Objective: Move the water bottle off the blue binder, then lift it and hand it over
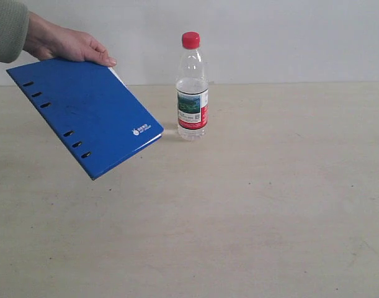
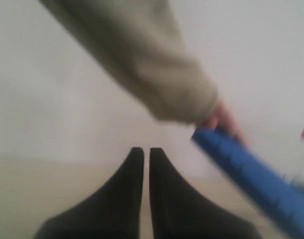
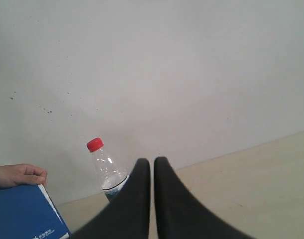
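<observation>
The water bottle (image 1: 192, 87), clear with a red cap and a red, white and green label, stands upright on the table near the back. A person's hand (image 1: 68, 45) holds the blue binder (image 1: 84, 115) tilted in the air to the left of the bottle, not touching it. In the right wrist view the water bottle (image 3: 106, 169) shows beside my right gripper (image 3: 152, 160), which is shut and empty, and a corner of the blue binder (image 3: 22, 211) appears. My left gripper (image 2: 146, 150) is shut and empty; the blue binder (image 2: 251, 177) is blurred off to one side. Neither gripper shows in the exterior view.
The beige table (image 1: 251, 211) runs back to a plain white wall (image 1: 288, 37). The person's sleeved arm (image 2: 142, 64) reaches across the left wrist view.
</observation>
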Motion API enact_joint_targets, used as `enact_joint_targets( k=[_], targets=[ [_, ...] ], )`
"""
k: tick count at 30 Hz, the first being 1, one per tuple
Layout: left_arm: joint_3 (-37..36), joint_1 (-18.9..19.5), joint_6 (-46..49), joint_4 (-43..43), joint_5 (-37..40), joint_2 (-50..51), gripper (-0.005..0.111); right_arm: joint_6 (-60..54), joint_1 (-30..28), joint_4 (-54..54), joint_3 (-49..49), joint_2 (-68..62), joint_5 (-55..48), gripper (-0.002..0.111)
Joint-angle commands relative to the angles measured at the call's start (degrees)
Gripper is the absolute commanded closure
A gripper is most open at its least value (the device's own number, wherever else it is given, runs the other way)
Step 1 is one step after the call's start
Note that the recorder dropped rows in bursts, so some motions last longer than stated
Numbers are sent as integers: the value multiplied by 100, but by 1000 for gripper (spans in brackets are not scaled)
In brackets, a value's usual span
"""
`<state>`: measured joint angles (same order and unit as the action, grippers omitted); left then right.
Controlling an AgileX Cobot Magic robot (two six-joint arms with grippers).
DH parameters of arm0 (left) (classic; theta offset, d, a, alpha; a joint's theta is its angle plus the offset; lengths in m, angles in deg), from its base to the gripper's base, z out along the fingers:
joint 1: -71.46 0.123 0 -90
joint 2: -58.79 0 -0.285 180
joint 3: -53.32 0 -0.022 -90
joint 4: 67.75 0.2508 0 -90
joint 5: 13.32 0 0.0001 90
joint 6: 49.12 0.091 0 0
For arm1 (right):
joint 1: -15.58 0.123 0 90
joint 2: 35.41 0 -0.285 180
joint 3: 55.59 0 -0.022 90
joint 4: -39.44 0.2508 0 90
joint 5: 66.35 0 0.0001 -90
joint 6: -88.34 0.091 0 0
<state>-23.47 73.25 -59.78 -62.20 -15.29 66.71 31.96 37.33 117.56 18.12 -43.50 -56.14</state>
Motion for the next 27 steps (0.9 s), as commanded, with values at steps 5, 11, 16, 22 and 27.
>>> enact_joint_targets(
  k=[5, 11, 16, 22, 27],
  targets=[
    [-42, -36, 1484, -406, 1914, -14, 102, -12, -1, -41, 11, 30, -9, 109],
    [-42, -36, 1420, -473, 1914, -14, 102, -12, -1, -41, 11, 30, -9, 109],
    [-42, -36, 1420, -473, 1914, -14, 102, -12, -1, -41, 11, 30, -9, 109],
    [-42, -36, 1420, -473, 1914, -14, 102, 0, -1, -41, 11, 30, -9, 109],
    [-42, -36, 1420, -473, 1914, -14, 102, 0, -1, -41, 11, 30, -9, 109]
  ],
)
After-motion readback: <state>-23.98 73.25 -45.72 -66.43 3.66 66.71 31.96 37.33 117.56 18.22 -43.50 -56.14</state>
